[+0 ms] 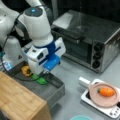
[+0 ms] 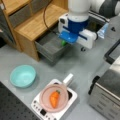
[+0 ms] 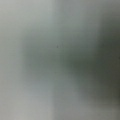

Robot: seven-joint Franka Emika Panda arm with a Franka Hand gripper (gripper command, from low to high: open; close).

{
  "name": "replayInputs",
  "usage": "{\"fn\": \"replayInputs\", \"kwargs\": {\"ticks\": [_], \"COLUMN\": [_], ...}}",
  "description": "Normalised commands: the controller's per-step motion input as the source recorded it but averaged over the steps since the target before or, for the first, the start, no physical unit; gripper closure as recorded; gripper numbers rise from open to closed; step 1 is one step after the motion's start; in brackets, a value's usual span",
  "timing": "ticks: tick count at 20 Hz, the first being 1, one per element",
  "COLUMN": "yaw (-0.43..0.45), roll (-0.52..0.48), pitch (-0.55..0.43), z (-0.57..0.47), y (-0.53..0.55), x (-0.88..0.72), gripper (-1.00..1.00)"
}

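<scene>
Green vegetable [image 1: 40, 80] lies in open grey drawer [image 1: 53, 91], beside yellow vegetable [image 1: 25, 70]; in a front view only green sliver [image 2: 64, 42] shows under arm. Pincer [image 1: 43, 73] sits low in drawer, directly over green vegetable; finger state: cannot tell, fingers hidden by wrist housing. Wrist view shows only grey blur.

Risks, as judged:
- Fingers strike drawer wall or floor: little clearance.
- Yellow vegetable knocked: lies close beside.
- Cable [image 1: 22, 78] draped over drawer edge may snag.
- Wooden cabinet [image 2: 35, 23] stands near the arm.
</scene>
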Motion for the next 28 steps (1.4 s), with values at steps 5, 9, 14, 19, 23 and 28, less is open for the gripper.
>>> {"fn": "replayInputs", "kwargs": {"ticks": [5,9,14,19,23,28], "yaw": [-0.055,0.0,-0.004,0.006,0.013,0.021], "roll": [-0.013,-0.066,-0.065,-0.071,-0.068,-0.06], "pitch": [-0.043,-0.009,0.016,0.061,0.104,0.141], "z": [-0.01,0.07,0.15,0.2,0.2,0.18], "y": [0.22,0.15,0.1,0.03,-0.03,-0.07], "x": [0.0,0.07,0.18,0.27,0.32,0.34], "gripper": [-1.0,-1.0,-1.0,-1.0,-1.0,-1.0]}}
